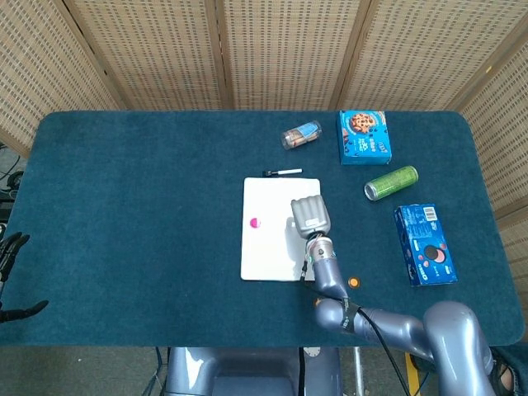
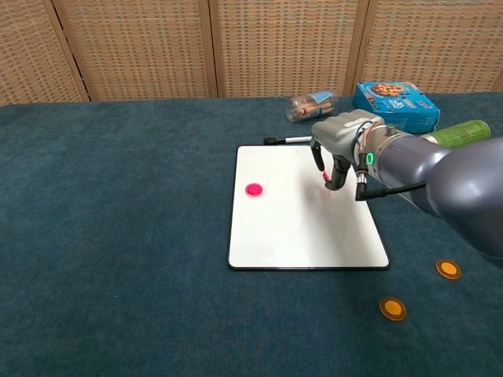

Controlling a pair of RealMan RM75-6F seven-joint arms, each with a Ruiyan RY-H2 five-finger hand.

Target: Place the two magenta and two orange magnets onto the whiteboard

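The whiteboard (image 1: pixel 268 243) (image 2: pixel 291 228) lies flat mid-table with one magenta magnet (image 1: pixel 254 223) (image 2: pixel 253 189) on its left part. My right hand (image 1: pixel 310 216) (image 2: pixel 339 143) hangs over the board's upper right, pinching the second magenta magnet (image 2: pixel 327 180) just above the surface. Two orange magnets lie on the cloth right of the board: one (image 2: pixel 448 269) (image 1: pixel 354 282) farther right, one (image 2: pixel 392 308) nearer the front, mostly hidden by my arm in the head view. My left hand (image 1: pixel 10 276) shows at the far left table edge, fingers apart, holding nothing.
A black marker (image 1: pixel 282 172) (image 2: pixel 291 140) lies along the board's top edge. Behind stand a clear jar on its side (image 1: pixel 300 134), a blue cookie box (image 1: pixel 364 137), a green can (image 1: pixel 391 182) and another blue box (image 1: pixel 425 244) at the right.
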